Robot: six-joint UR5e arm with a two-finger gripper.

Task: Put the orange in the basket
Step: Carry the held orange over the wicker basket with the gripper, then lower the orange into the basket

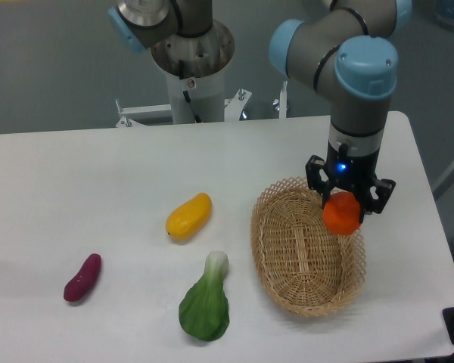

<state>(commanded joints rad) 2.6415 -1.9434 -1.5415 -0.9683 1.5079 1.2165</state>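
Observation:
The orange [341, 214] is a small round orange-red ball held between the black fingers of my gripper [343, 208]. The gripper is shut on it and holds it above the upper right part of the basket [287, 249], just inside the rim. The basket is an oval tan wicker one with a lacy rim, lying at the right of the white table. Its inside shows no other object.
A yellow-orange mango-like fruit [188, 216] lies left of the basket. A green leafy vegetable [206, 299] lies in front of it. A purple sweet potato [82, 277] lies at the front left. The robot's base [191, 60] stands behind the table.

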